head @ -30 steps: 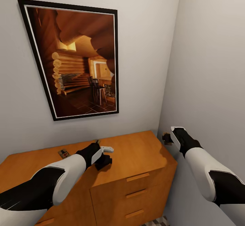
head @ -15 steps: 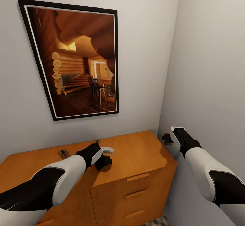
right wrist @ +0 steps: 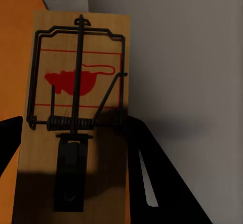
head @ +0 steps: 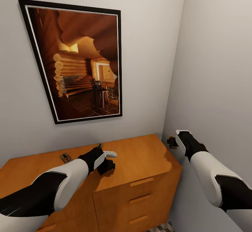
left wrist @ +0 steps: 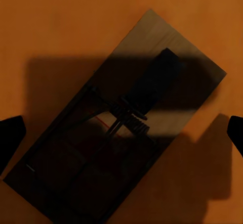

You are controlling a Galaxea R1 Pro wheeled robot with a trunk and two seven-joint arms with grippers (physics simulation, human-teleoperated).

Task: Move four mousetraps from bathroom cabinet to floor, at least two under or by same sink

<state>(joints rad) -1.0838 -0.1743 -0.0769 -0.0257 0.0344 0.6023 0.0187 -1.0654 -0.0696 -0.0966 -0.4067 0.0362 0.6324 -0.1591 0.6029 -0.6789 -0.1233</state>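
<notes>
My left claw hangs over the cabinet top, fingers spread wide. In the left wrist view just the dark fingertips poke in at both edges, w/ a mousetrap lying flat on the orange wood between them, not touched. It sits in my shadow, so its metal bits are hard to see. From my head cam my own wrist hides that trap. My right claw is off the cabinet's right end, near the wall, & it pinches a second mousetrap. Head cam shows that one only as a tiny dark bit, but the right wrist view shows its red mouse picture & spring. A third mousetrap lies on the cabinet top, left of my left wrist. A big framed picture hangs on the wall above.
</notes>
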